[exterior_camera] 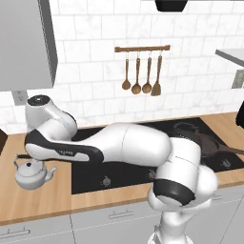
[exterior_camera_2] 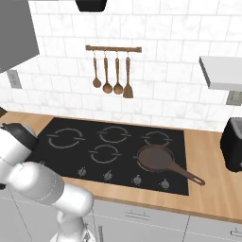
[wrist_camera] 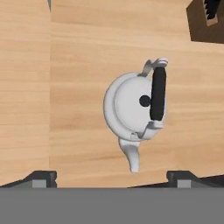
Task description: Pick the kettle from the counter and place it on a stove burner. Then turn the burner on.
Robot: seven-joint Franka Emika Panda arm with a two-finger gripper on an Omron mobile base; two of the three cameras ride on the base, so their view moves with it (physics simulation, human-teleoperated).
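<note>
The silvery-white kettle [wrist_camera: 131,109] stands upright on the wood-grain counter [wrist_camera: 78,65], its black handle arched over the domed lid and its spout pointing toward my fingertips. My gripper [wrist_camera: 113,179] hangs above it, open, the two tips far apart with nothing between them. From the left base view the kettle [exterior_camera: 31,174] sits left of the black cooktop [exterior_camera: 119,174], under my outstretched arm. The widest burner ring [exterior_camera_2: 66,137] lies bare at the cooktop's back left.
A dark frying pan [exterior_camera_2: 158,158] occupies the front right burner. Knobs [exterior_camera_2: 108,176] line the cooktop's front edge. A dark brown block [wrist_camera: 205,19] stands near the kettle. A black toaster [exterior_camera_2: 232,144] sits far right. Wooden utensils [exterior_camera_2: 111,78] hang on the wall.
</note>
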